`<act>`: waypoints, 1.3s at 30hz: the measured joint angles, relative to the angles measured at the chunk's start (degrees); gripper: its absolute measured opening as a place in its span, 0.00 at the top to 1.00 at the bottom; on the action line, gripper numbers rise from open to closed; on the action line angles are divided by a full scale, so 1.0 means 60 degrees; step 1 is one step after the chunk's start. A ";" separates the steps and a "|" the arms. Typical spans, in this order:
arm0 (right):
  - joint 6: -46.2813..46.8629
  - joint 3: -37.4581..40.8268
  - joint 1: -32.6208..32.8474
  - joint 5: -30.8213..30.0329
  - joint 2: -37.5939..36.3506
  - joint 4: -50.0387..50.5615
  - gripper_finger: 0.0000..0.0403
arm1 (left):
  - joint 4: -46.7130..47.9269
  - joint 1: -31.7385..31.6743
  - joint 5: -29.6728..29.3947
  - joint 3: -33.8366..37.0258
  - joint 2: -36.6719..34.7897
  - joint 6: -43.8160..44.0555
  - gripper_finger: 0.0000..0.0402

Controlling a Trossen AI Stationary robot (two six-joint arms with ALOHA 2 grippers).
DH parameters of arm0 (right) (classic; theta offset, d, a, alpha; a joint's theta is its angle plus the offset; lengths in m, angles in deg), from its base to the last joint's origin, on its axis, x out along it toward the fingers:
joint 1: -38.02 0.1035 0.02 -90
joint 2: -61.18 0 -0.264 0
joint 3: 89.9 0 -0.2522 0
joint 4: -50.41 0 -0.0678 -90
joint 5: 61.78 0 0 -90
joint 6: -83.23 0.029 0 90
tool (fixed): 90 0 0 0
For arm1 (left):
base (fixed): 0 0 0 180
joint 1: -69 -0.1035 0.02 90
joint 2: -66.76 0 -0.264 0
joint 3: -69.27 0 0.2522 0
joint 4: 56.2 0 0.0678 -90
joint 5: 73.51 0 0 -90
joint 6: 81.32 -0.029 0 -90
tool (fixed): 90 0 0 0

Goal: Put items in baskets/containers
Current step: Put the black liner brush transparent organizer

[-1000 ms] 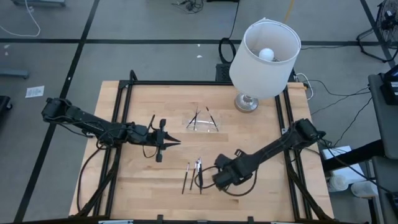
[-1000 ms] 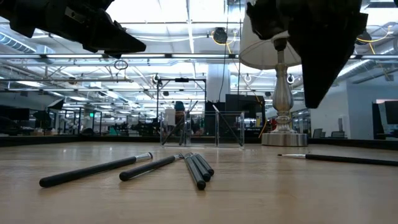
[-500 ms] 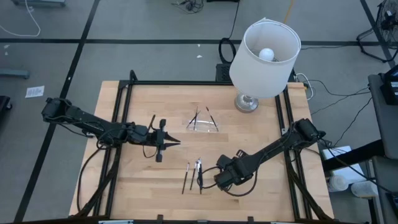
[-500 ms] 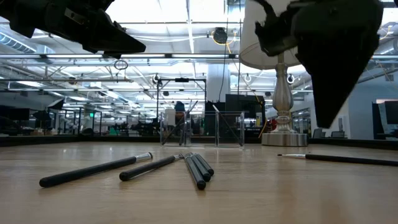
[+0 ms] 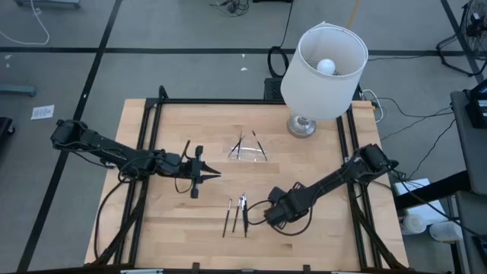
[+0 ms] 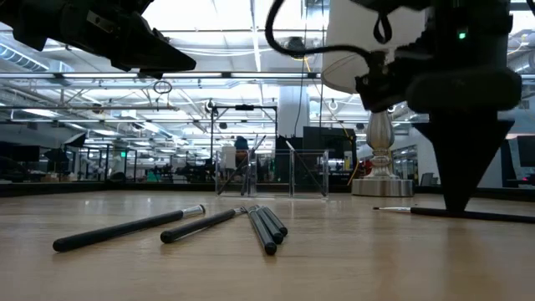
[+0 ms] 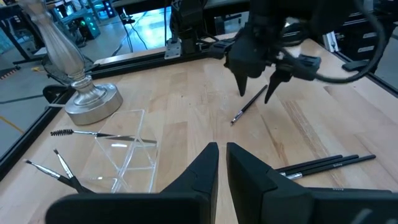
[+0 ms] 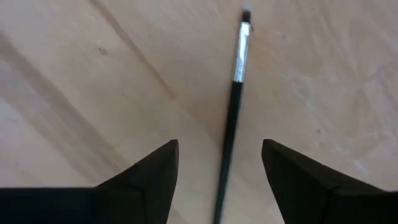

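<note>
Several thin dark brushes [image 5: 236, 215] lie side by side on the wooden table near its front edge, also seen in the low view [image 6: 209, 224]. One more brush [image 8: 231, 118] with a silvery ferrule lies apart from them. My right gripper [image 8: 219, 146] points down over it, open, one finger on each side of its handle [image 7: 249, 107], touching nothing. The clear plastic tray [image 5: 249, 150] sits mid-table with a few brushes [image 7: 81, 134] in it. My left gripper [image 7: 221, 149] hovers shut and empty to the left of the tray [image 5: 199, 173].
A lamp with a white shade [image 5: 323, 72] and a silvery base [image 7: 87, 102] stands at the far right of the table, just behind the tray. Black frame rails [image 5: 148, 152] run along the table's left and right sides. Bare wood lies between the tray and the brushes.
My right gripper has come down toward the table, shifting a little toward the right edge, and its fingertips now stand close above the wood at the single brush. The brushes and the tray lie as before.
</note>
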 joint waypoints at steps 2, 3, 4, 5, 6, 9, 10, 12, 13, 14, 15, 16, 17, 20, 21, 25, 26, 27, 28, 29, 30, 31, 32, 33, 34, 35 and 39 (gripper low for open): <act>-0.0219 0.0195 -0.0073 0.0031 -0.0002 -0.0194 0.47 | -0.0003 0.0000 0.0000 0.0000 0.0003 0.0001 0.90; -0.0313 0.0286 -0.0124 0.0052 -0.0002 -0.0305 0.48 | -0.0003 0.0000 0.0000 0.0000 0.0003 -0.0003 0.90; -0.0416 0.0373 -0.0179 0.0108 -0.0002 -0.0456 0.49 | -0.0003 0.0000 0.0000 0.0000 0.0003 -0.0003 0.90; -0.0507 0.0464 -0.0235 0.0237 -0.0019 -0.0616 0.50 | -0.0003 0.0000 0.0000 0.0000 0.0003 0.0001 0.90; -0.0616 0.0581 -0.0295 0.0371 -0.0042 -0.0821 0.50 | -0.0003 0.0000 0.0000 0.0000 0.0000 0.0001 0.90; -0.0880 0.0930 -0.0461 0.0831 -0.0077 -0.1486 0.52 | 0.0000 0.0000 0.0000 0.0000 0.0003 -0.0003 0.90; -0.0924 0.1046 -0.0499 0.0886 -0.0082 -0.1645 0.53 | -0.0006 0.0000 0.0000 0.0000 0.0001 -0.0003 0.90; -0.0970 0.1279 -0.0559 0.0899 -0.0089 -0.1920 0.54 | -0.0003 0.0000 0.0000 0.0000 0.0003 -0.0003 0.90; -0.0982 0.1371 -0.0584 0.0947 -0.0088 -0.1944 0.55 | -0.0005 0.0000 0.0000 0.0000 0.0003 -0.0003 0.90; -0.1003 0.1453 -0.0615 0.0995 -0.0078 -0.1924 0.55 | -0.0004 0.0000 0.0000 0.0000 0.0003 -0.0003 0.90; -0.1051 0.1518 -0.0620 0.1042 -0.0071 -0.1909 0.56 | -0.0003 0.0000 0.0000 0.0000 0.0003 -0.0003 0.90; -0.1102 0.1598 -0.0620 0.1052 -0.0071 -0.1919 0.57 | -0.0006 0.0000 0.0000 0.0000 0.0001 -0.0003 0.90; -0.1115 0.1679 -0.0620 0.1049 -0.0071 -0.1933 0.58 | -0.0005 0.0000 0.0000 0.0000 0.0003 -0.0003 0.90; -0.1065 0.1923 -0.0614 0.1026 -0.0053 -0.1954 0.62 | -0.0003 0.0000 0.0000 0.0000 0.0003 -0.0003 0.90; -0.1041 0.2006 -0.0616 0.1042 -0.0053 -0.1970 0.64 | -0.0003 -0.0002 0.0000 0.0000 0.0003 -0.0003 0.90; -0.0900 0.2226 -0.0609 0.1030 -0.0049 -0.2051 0.74 | -0.0003 -0.0001 0.0000 0.0000 0.0003 -0.0003 0.90; -0.0880 0.2253 -0.0609 0.1016 -0.0049 -0.2039 0.77 | -0.0003 -0.0001 0.0000 0.0000 0.0003 -0.0003 0.90; -0.0878 0.2269 -0.0612 0.1010 -0.0049 -0.2020 0.80 | -0.0003 -0.0004 0.0000 0.0000 0.0002 -0.0003 0.90; -0.0884 0.2278 -0.0609 0.0982 -0.0049 -0.2001 0.83 | -0.0003 -0.0002 0.0000 0.0000 0.0003 -0.0003 0.90; -0.0892 0.2278 -0.0609 0.0958 -0.0049 -0.1982 0.86 | -0.0003 -0.0004 0.0000 0.0000 0.0003 -0.0003 0.90; -0.0897 0.2282 -0.0609 0.0945 -0.0050 -0.1959 0.89 | -0.0003 -0.0003 0.0003 0.0000 0.0003 -0.0003 0.90; -0.0910 0.2288 -0.0612 0.0925 -0.0053 -0.1947 0.92 | -0.0003 -0.0003 0.0000 0.0000 0.0003 -0.0003 0.90; -0.0945 0.2292 -0.0612 0.0884 -0.0053 -0.1930 0.95 | -0.0003 -0.0004 0.0000 0.0000 0.0003 -0.0003 0.90; -0.0993 0.2292 -0.0609 0.0807 -0.0056 -0.1920 0.97 | -0.0003 0.0000 0.0000 0.0000 0.0003 -0.0003 0.90; -0.1059 0.2295 -0.0609 0.0765 -0.0076 -0.1911 0.98 | -0.0004 -0.0003 0.0000 0.0000 0.0003 -0.0003 0.90; -0.1106 0.2299 -0.0609 0.0738 -0.0119 -0.1906 0.98 | -0.0004 -0.0002 0.0002 0.0000 0.0003 -0.0003 0.90; -0.0933 0.2303 -0.0561 0.0097 -0.0521 -0.1916 0.98 | -0.0005 -0.0007 0.0000 0.0000 0.0003 -0.0003 0.90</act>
